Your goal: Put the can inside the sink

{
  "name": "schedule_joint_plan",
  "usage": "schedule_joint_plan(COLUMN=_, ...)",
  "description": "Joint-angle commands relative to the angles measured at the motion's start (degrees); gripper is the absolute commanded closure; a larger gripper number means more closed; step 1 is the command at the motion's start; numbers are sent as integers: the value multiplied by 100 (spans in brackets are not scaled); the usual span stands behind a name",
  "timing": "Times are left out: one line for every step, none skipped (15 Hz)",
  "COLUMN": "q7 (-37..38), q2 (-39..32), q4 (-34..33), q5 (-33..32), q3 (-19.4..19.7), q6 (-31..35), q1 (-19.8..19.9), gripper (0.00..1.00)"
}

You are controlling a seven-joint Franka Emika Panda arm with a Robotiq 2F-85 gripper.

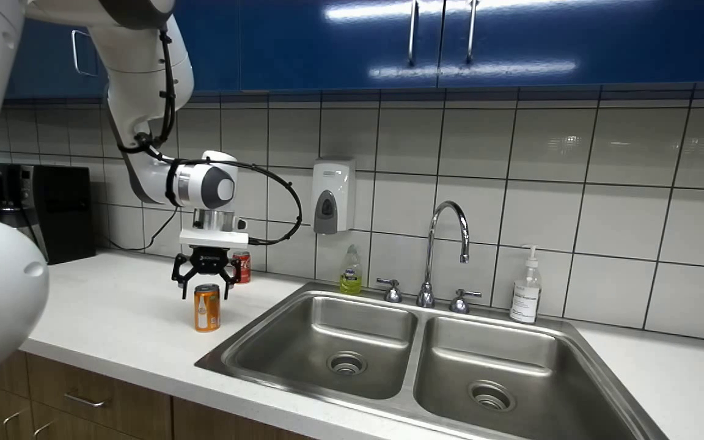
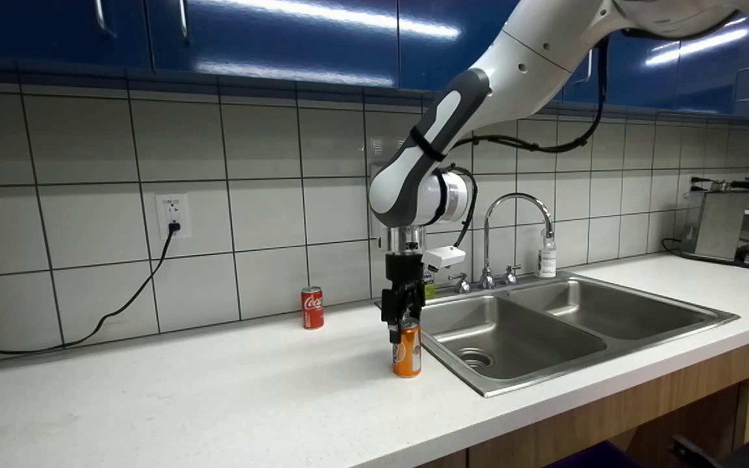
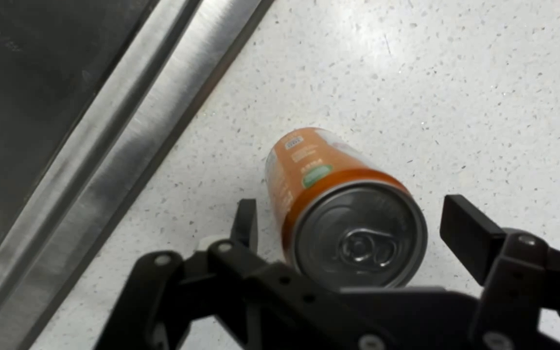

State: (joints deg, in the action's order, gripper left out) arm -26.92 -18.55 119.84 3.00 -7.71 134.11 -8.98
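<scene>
The orange can (image 1: 207, 313) stands upright on the white counter, left of the sink (image 1: 414, 366) in an exterior view. The can (image 2: 408, 359) and sink (image 2: 560, 320) also show in an exterior view. My gripper (image 1: 205, 296) points straight down over the can, its fingertips around the level of the can's top. In the wrist view, my open gripper (image 3: 352, 221) has one finger on each side of the can (image 3: 358, 238). A gap shows between each finger and the can. The sink's steel rim (image 3: 163, 112) runs diagonally at the left. Part of the can's lid edge is hidden by the gripper.
A shorter red can (image 1: 242, 267) stands by the tiled wall behind the gripper. A chrome faucet (image 1: 429, 263), a green soap bottle (image 1: 351, 278) and a clear pump bottle (image 1: 526, 293) line the sink's back edge. A black cord (image 2: 129, 302) hangs from the outlet.
</scene>
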Motion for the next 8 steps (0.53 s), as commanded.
schedule_joint_plan(q7=-40, q2=-87, q4=-128, q5=-122, q3=-141, q6=-14, q1=170, gripper=35)
schedule_joint_plan(q7=-50, q2=-95, q4=-134, q5=-124, q3=-143, q6=-17, q1=175, gripper=42)
schedule_joint_plan(q7=-43, q2=-105, q4=-144, q5=-131, q3=-139, q6=-22, q1=177, gripper=50)
schedule_joint_plan(q7=-41, q2=-109, q4=-155, q5=-130, q3=-140, q6=-21, q1=182, gripper=58)
schedule_joint_plan(q7=-38, q2=-113, q4=-165, q5=-129, q3=-141, q6=-22, q1=186, gripper=61)
schedule_joint_plan(q7=-33, q2=-123, q4=-170, q5=-130, q3=-140, q6=-20, q1=186, gripper=61)
schedule_joint_plan(q7=-23, q2=-132, q4=-178, q5=-136, q3=-136, q6=-21, q1=186, gripper=61)
schedule_joint_plan(q7=-1, q2=-114, q4=-182, q5=-146, q3=-130, q6=-41, q1=182, gripper=61)
